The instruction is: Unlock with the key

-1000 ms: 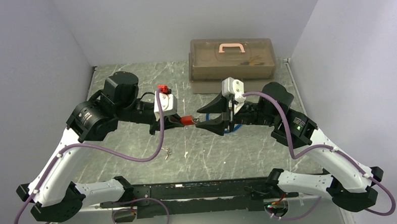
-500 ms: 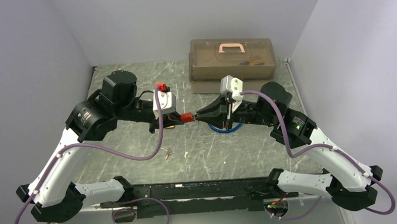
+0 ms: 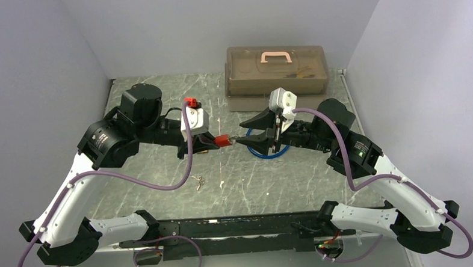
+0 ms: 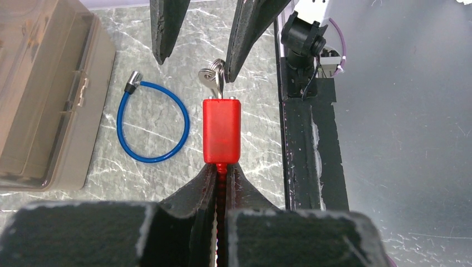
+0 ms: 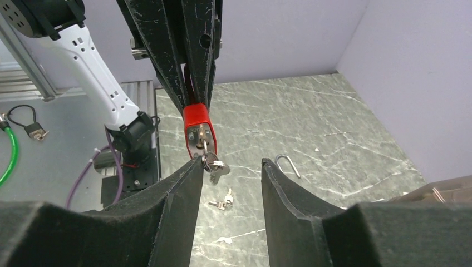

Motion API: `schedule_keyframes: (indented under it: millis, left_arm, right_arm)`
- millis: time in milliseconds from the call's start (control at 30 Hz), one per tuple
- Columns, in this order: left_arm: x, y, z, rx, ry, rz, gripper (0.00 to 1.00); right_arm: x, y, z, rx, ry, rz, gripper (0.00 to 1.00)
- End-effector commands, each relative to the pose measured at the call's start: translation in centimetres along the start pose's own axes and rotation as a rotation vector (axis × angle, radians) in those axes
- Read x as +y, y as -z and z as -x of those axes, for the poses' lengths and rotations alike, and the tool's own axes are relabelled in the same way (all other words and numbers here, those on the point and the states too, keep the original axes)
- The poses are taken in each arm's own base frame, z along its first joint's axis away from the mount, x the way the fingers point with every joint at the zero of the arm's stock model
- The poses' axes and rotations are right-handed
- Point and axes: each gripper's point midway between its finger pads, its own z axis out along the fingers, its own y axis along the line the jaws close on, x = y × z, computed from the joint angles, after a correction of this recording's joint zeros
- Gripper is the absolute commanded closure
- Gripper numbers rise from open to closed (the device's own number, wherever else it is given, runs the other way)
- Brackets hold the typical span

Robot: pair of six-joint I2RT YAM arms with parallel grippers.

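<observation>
Padlock (image 4: 221, 130): red, block-shaped body with a silver key (image 4: 210, 78) (on a small ring) seated in its end face. It is held above the table between the two arms, clamped at its other end by the left gripper (image 4: 221, 167). Its long axis runs left to right, key end toward the right gripper (image 5: 228, 161), whose fingers stand apart, one beside the key ring. Since half a second ago the right arm has drawn back slightly, exposing more of the blue cable (image 3: 265, 154).

padlock (image 4: 221, 130): red gloss plastic | key (image 4: 209, 78): shiny mtl | cable (image 4: 186, 123): blue smooth coat | tabletop (image 4: 128, 50): marbled, matt
</observation>
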Motion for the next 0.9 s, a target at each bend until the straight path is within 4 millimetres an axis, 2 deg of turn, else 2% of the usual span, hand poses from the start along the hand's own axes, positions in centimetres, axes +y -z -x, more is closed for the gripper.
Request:
schedule_keyframes:
  millis: [0,267,467,733,867]
  left_arm:
    - [-0.7,0.8,2.1,-0.073,-0.035,-0.015,1.00]
    - [-0.7,0.8,2.1,-0.077,-0.028,-0.016,1.00]
    - [-0.7,0.8,2.2,-0.079,-0.021,-0.020,1.00]
    - [-0.7,0.9,2.1,-0.082,-0.020,-0.017,1.00]
    - [-0.7,0.9,2.1,-0.082,-0.018,-0.018,1.00]
  right_arm:
    - [-0.9,0.2,2.1,-0.074,0.029,-0.048,0.55]
    - [-1.1,0.4,2.6,-0.106,0.045,-0.062,0.57]
    - [-0.3,0.0,2.6,-0.107,0.039,-0.015,0.80]
    - [-0.1,0.3,2.9,-0.116,0.049,-0.009,0.94]
    - [0.5,0.3,3.0,-0.138,0.053,0.022,0.94]
